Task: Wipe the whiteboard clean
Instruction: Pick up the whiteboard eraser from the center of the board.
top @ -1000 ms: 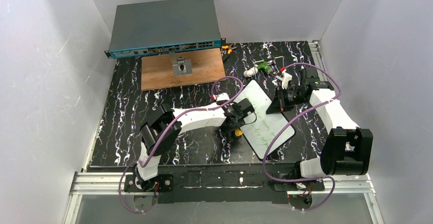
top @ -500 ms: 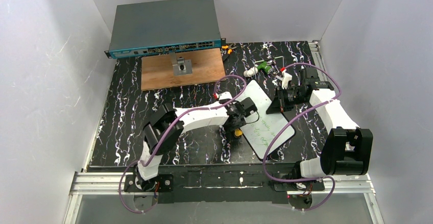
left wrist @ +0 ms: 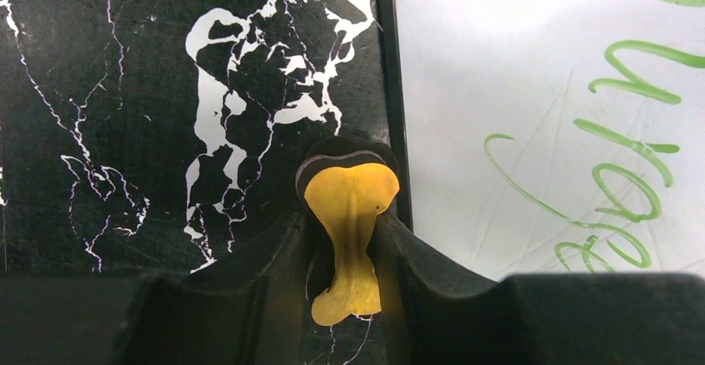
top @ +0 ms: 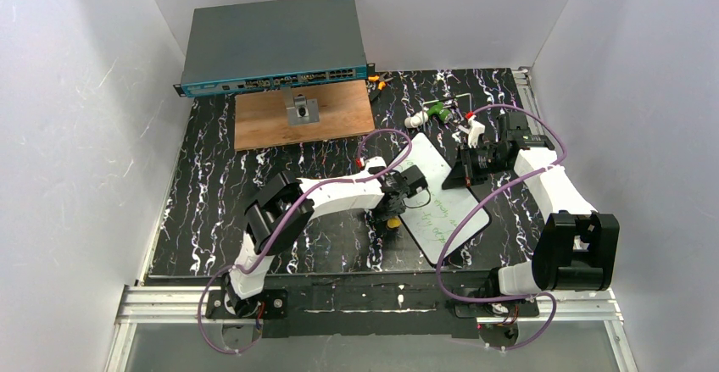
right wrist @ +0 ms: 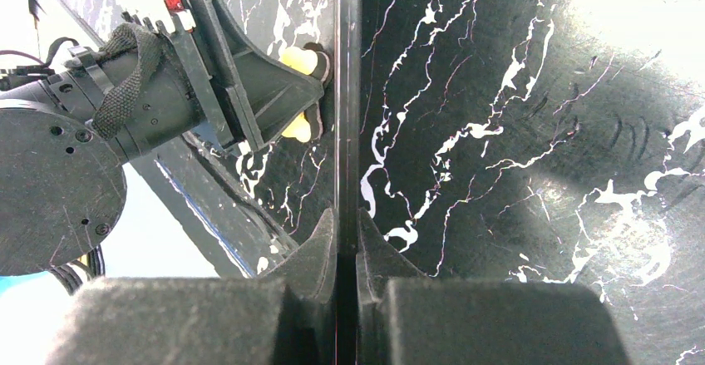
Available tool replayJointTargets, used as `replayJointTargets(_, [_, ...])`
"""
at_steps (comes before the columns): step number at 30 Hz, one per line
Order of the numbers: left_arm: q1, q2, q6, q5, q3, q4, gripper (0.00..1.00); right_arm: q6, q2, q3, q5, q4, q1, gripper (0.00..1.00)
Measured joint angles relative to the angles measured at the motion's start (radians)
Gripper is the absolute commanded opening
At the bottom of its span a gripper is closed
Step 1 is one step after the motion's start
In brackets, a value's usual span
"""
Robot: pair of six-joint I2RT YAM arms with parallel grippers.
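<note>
Left gripper (left wrist: 347, 225) pinches a soft yellow eraser (left wrist: 349, 190) with a black face, at the left rim of the glossy white rectangular whiteboard (left wrist: 507, 57) with green writing. Right gripper (right wrist: 347, 219), pressed together, clamps the whiteboard's opposite rim; it is held tilted over the black marbled table (top: 212, 186).

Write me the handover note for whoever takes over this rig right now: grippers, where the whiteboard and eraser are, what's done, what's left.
Left gripper: shut on the yellow eraser, low over the black table, just off the whiteboard's rim.
Right gripper: shut on the far-side edge of the whiteboard, steadying it.
Whiteboard: held up mid-table between the two arms, set at an angle.
Done: eraser gripped, board held.
Left: the green writing is untouched. Bring the eraser onto the board and wipe it all off.
</note>
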Motion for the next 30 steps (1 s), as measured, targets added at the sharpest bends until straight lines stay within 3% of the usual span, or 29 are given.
replayJointTargets(12, [0.000, -0.018, 0.045, 0.005, -0.032, 0.051, 0.00, -0.003, 0.000, 0.000, 0.000, -0.001, -0.001, 0.01])
replayJointTargets(20, [0.002, -0.237, 0.218, 0.012, -0.310, 0.291, 0.00, -0.023, 0.000, 0.000, -0.013, -0.009, -0.003, 0.01])
replayJointTargets(30, [0.088, -0.499, 0.494, 0.212, -0.691, 0.737, 0.00, -0.052, 0.000, 0.000, -0.026, -0.025, -0.002, 0.01])
